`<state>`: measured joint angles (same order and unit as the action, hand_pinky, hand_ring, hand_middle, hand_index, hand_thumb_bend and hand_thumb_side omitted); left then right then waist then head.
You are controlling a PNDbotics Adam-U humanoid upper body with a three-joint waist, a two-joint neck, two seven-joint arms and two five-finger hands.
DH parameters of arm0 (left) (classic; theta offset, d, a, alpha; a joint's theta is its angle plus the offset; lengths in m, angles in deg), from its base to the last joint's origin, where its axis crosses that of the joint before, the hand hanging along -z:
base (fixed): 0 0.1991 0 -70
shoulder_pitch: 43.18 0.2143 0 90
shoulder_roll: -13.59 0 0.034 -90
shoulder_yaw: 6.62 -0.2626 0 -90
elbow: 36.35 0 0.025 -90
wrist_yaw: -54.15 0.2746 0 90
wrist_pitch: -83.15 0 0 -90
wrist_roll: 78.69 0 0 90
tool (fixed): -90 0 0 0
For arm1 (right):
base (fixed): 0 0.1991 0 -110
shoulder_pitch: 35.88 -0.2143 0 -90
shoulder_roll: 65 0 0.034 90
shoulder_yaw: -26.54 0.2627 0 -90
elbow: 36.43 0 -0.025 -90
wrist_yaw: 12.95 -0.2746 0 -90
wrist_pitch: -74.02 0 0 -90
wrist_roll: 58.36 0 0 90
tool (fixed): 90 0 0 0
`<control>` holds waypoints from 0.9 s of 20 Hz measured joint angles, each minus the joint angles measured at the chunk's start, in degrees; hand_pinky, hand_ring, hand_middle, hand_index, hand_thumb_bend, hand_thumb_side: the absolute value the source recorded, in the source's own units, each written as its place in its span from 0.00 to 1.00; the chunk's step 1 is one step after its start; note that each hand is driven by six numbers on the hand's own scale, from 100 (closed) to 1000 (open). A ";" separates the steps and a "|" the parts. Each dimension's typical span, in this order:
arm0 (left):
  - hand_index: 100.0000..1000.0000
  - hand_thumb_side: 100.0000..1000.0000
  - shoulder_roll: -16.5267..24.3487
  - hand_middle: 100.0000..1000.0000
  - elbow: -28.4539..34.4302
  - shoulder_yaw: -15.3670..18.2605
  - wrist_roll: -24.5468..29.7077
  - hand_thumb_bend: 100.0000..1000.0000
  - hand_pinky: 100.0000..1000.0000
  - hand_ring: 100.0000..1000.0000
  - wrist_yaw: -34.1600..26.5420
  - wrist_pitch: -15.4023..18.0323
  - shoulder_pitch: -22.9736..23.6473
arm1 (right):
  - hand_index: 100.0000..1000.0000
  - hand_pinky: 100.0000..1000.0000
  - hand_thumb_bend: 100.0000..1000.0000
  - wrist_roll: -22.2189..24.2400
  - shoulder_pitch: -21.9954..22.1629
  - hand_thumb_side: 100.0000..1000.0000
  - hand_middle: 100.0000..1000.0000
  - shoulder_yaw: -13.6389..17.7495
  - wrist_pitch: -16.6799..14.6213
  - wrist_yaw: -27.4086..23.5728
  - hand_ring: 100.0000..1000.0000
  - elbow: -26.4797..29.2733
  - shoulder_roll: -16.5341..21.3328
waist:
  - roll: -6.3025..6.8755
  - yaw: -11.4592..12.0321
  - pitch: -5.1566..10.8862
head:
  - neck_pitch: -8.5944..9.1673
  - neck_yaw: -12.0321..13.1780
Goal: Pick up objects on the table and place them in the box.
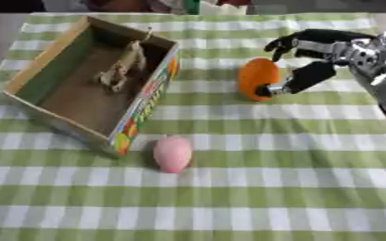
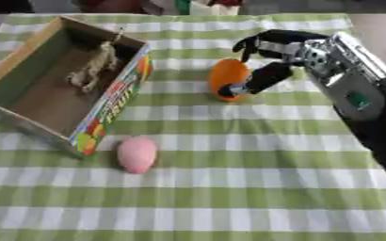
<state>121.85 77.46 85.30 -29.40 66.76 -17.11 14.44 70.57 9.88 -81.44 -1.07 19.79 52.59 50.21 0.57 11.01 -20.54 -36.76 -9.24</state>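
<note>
On the far right of the checked cloth [image 1: 229, 197], your right hand [image 1: 328, 49] reaches with fingers and thumb spread to the orange [image 1: 255, 76], right of the box [image 1: 151, 89]; a pink egg [image 1: 172, 153] lies nearer.

The worktop [image 1: 311, 188] is covered by a green-and-white checked cloth [image 1: 254, 212] that reaches nearly to its far edge. On the cloth at the left stands an open cardboard box [image 1: 159, 89] with a colourful printed side, set askew to the checks, and a pink egg-shaped object [image 1: 172, 153] lies just beside the box's near corner. Further right and well apart from the pink one, an orange rounded object [image 1: 255, 77] stands on the cloth near the far side.
</note>
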 measured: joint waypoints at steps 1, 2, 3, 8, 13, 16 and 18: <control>0.87 1.00 -0.01 0.75 0.00 0.00 0.00 0.02 0.74 0.74 -0.01 0.00 -0.01 | 0.97 0.86 0.50 -0.09 -0.17 0.60 0.74 -0.20 0.02 0.11 0.93 -0.58 -0.28 | 0.00 0.07 -0.03 | 0.00 -0.02; 0.87 1.00 -0.01 0.75 0.00 0.00 0.00 0.02 0.74 0.74 -0.02 0.00 -0.02 | 0.96 0.86 0.47 -0.22 -0.28 0.59 0.74 -0.41 -0.02 0.26 0.93 -1.21 -0.56 | 0.00 0.18 -0.08 | 0.00 -0.04; 0.87 1.00 -0.01 0.75 0.00 0.00 0.00 0.02 0.74 0.74 -0.02 0.00 -0.03 | 0.95 0.86 0.46 -0.38 -0.45 0.59 0.73 -0.55 -0.12 0.41 0.92 -1.84 -0.86 | 0.00 0.30 -0.12 | 0.01 -0.06; 0.87 1.00 -0.04 0.75 0.00 0.00 -0.01 0.02 0.74 0.74 -0.18 -0.01 -0.06 | 0.79 0.83 0.24 -2.15 -0.96 0.54 0.64 -0.79 -0.59 0.93 0.88 -3.47 -1.83 | -0.03 0.36 -0.26 | 0.00 -0.13; 0.87 1.00 -0.39 0.74 0.00 0.00 -0.03 0.02 0.74 0.74 -0.29 -0.02 -0.07 | 0.73 0.82 0.09 -4.52 -1.36 0.50 0.58 -0.78 -0.41 1.49 0.85 -4.42 -2.23 | -0.16 0.36 -0.26 | 0.00 -0.14; 0.87 1.00 -0.44 0.74 0.00 0.00 -0.03 0.02 0.74 0.74 -0.39 -0.01 -0.07 | 0.68 0.80 0.00 -5.45 -2.00 0.40 0.53 -0.78 -0.18 1.58 0.81 -5.71 -2.65 | -0.15 0.36 -0.26 | -0.01 -0.15; 0.87 1.00 -0.44 0.74 0.00 0.00 -0.04 0.02 0.74 0.74 -0.42 0.00 -0.07 | 0.66 0.79 0.00 -6.06 -2.57 0.32 0.50 -0.76 -0.03 1.86 0.79 -6.87 -2.82 | -0.08 0.36 -0.26 | -0.01 -0.17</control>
<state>121.41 77.46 85.30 -29.45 66.34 -17.11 14.37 64.51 7.31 -82.20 -1.10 21.66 45.72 47.39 0.48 11.38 -20.80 -36.78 -9.40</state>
